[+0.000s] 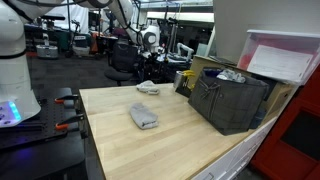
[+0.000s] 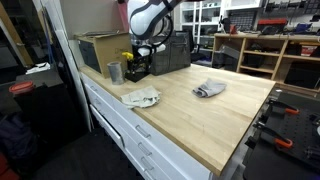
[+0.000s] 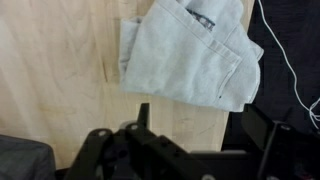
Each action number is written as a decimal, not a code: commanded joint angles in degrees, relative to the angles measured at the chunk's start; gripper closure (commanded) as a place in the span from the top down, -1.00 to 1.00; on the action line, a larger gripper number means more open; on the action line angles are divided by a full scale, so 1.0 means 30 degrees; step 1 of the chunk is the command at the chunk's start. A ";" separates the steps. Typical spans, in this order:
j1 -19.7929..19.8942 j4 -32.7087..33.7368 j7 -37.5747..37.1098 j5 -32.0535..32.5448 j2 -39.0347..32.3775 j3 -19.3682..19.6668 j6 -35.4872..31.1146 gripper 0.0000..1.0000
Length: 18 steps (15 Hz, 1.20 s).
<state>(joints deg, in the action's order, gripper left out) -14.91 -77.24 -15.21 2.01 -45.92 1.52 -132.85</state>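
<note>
The tool (image 3: 200, 128) is open, its fingers spread wide with nothing between them. It hangs low over the far end of the desk (image 1: 190, 140). Just beyond its tips a pale crumpled cloth (image 3: 190, 50) lies flat on the wood, close to the desk's edge. In an exterior view a grey folded cloth (image 1: 143, 117) lies nearer, mid-desk, and a dark crate (image 1: 230, 100) stands to the right.
</note>
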 commanded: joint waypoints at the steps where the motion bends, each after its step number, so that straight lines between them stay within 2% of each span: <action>1: 0.1100 -0.4521 -0.0125 -0.0090 0.3389 0.0166 -0.0389 1.00; 6: 0.2825 -0.8520 -0.1358 -0.0473 0.5317 0.1069 -0.0620 1.00; 11: 0.5088 -1.1198 -0.1705 -0.3199 0.5429 0.1131 -0.1533 1.00; 15: 0.6830 -1.2987 0.0774 -0.5354 0.5297 0.0521 -0.3426 1.00; 18: 0.7817 -1.4079 0.3182 -0.5896 0.5262 0.0141 -0.4277 1.00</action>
<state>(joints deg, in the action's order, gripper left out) 5.47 -114.74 -12.07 -13.53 -32.25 3.84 -142.69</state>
